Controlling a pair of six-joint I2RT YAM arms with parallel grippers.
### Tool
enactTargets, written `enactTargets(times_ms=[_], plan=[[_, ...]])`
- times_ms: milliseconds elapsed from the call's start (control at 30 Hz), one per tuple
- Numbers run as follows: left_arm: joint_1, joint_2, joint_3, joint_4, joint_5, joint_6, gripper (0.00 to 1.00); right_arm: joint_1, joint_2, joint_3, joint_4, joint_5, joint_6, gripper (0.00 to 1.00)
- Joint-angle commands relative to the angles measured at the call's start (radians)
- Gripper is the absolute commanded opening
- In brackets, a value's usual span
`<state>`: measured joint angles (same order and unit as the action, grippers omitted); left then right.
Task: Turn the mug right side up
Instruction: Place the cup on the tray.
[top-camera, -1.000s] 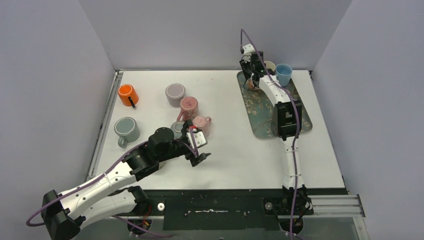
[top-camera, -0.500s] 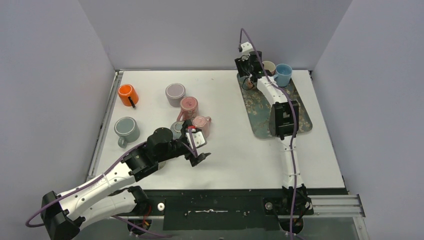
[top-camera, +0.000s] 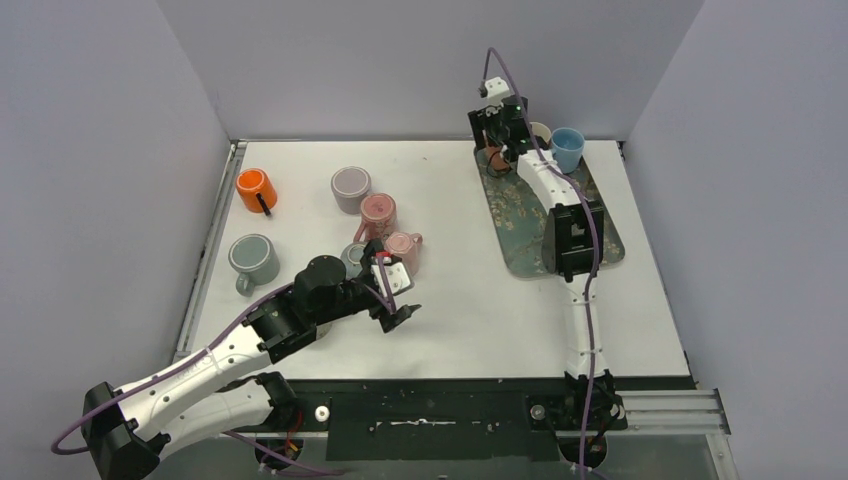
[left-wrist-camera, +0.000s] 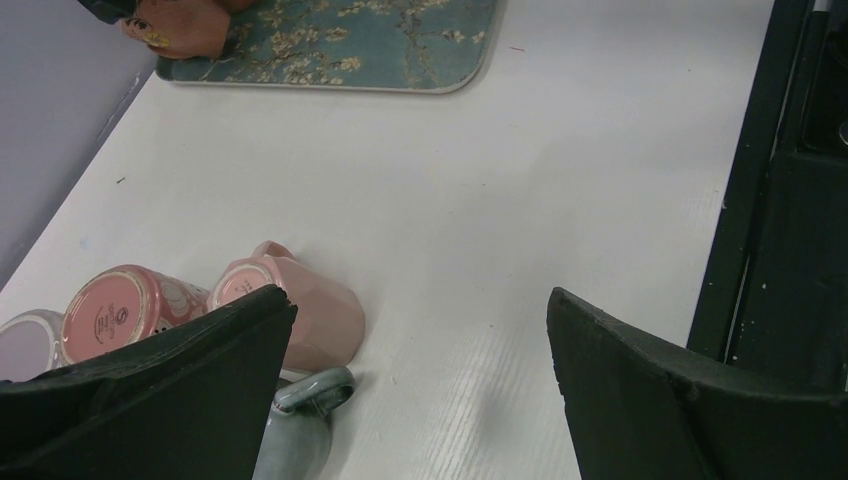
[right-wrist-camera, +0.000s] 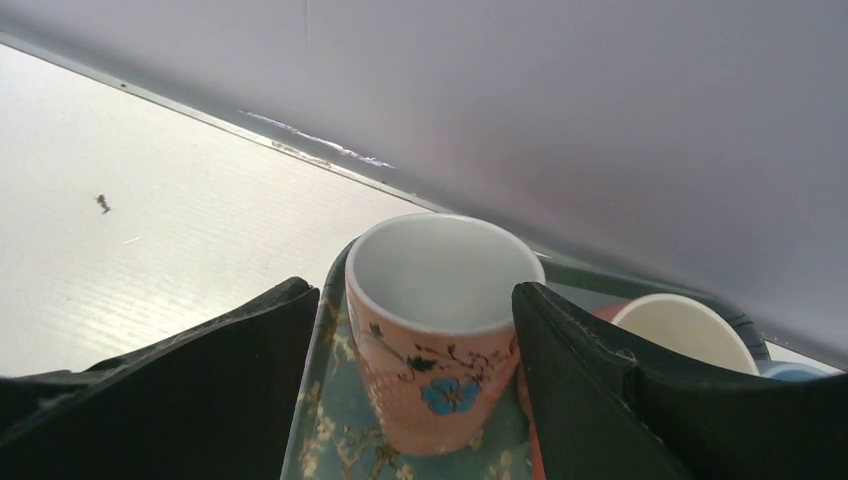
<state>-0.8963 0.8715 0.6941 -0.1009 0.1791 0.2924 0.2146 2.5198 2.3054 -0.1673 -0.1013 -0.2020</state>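
mug: salmon floral ceramic mug (right-wrist-camera: 440, 330) stands mouth up at the 11 o'clock corner of the teal blossom-print tray (top-camera: 520, 240); looks righted
right end effector (right-wrist-camera: 410, 290): jaws spread either side of mug, not gripping
left end effector (left-wrist-camera: 420, 300): wide, empty, over tabletop (left-wrist-camera: 560, 150), tipped pink faceted mug (left-wrist-camera: 310, 315) at its 12 o'clock

An upright mug (right-wrist-camera: 435, 330) stands on the tray (top-camera: 515, 235) at its far left corner. A second mug (top-camera: 540, 132) and a third mug (top-camera: 568, 148) sit to its right along the tray's far edge. On the table (top-camera: 470, 300) left of the tray is a cluster of four mugs (top-camera: 377, 210). Farther left of the tray, a far mug (top-camera: 256, 190) sits behind a near mug (top-camera: 253, 258).
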Motion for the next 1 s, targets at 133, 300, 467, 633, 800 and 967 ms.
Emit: enactTargets(times_ms=[133, 300, 467, 633, 800, 967], plan=[[-0.004, -0.013, 0.009, 0.030, -0.048, 0.008, 0.97, -0.005, -0.272, -0.220, 0.068, -0.005, 0.020, 0.69], [-0.004, -0.016, 0.005, 0.034, -0.044, 0.009, 0.97, -0.004, -0.253, -0.221, 0.034, 0.022, 0.044, 0.69], [-0.003, -0.004, 0.010, 0.026, -0.050, 0.009, 0.97, 0.005, -0.187, -0.129, -0.023, 0.074, 0.271, 0.65], [-0.002, 0.022, 0.019, 0.038, -0.139, -0.050, 0.97, 0.077, -0.192, -0.187, 0.015, 0.198, 0.346, 0.66], [0.000, 0.065, 0.058, 0.030, -0.286, -0.131, 0.97, 0.134, -0.179, -0.193, 0.016, 0.392, 0.415, 0.67], [0.013, 0.098, 0.118, -0.013, -0.408, -0.232, 0.97, 0.158, -0.155, -0.209, 0.030, 0.538, 0.472, 0.68]])
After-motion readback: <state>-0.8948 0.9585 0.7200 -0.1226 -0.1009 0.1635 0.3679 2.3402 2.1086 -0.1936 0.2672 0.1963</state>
